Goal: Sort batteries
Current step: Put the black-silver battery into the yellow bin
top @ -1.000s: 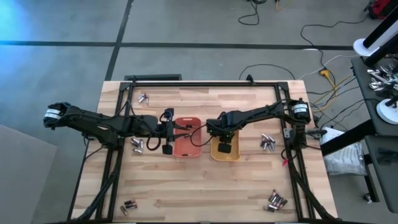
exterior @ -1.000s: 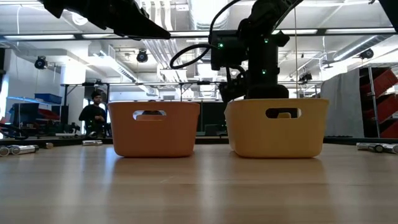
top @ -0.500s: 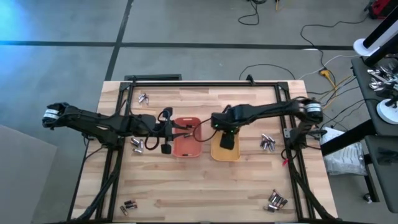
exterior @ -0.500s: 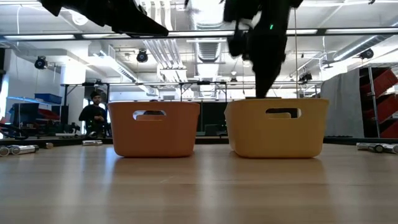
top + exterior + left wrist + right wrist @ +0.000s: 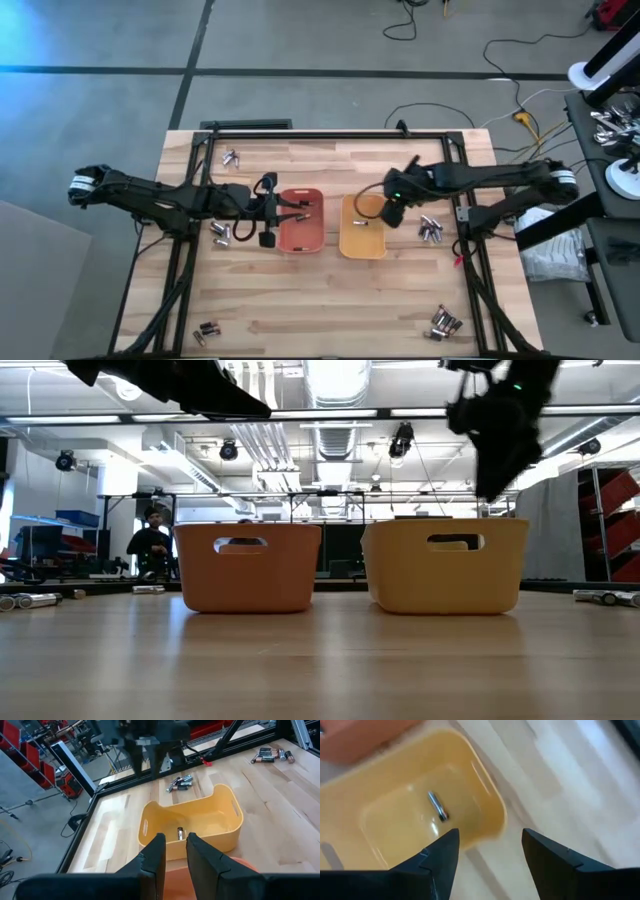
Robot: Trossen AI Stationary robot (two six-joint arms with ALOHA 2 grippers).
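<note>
**Observer:** Where is your right claw?

**Me:** My right claw hangs above the worktop, just off the three-o'clock rim of the yellow tray. Its fingers are spread wide and carry nothing. One silvery battery lies alone on that tray's floor.

**Observer:** So which step is this?

**Me:** I judge it as the gap between a drop and the next pick: a cell is in the tray, my claw is empty and sits on the side nearest the loose cells.

**Observer:** And the other arm?

**Me:** My left claw waits at nine o'clock of the orange tray, fingers nearly closed, nothing between them as far as I can see.

**Observer:** What does the next move call for?

**Me:** The closest pile of batteries lies on the worktop at three o'clock from the yellow tray. I would need to drop low over it, line my fingers across a single cell, and close on that one without dragging its neighbours, which lie touching. More batteries sit in small clusters toward the worktop's corners, well apart from both trays.
</note>
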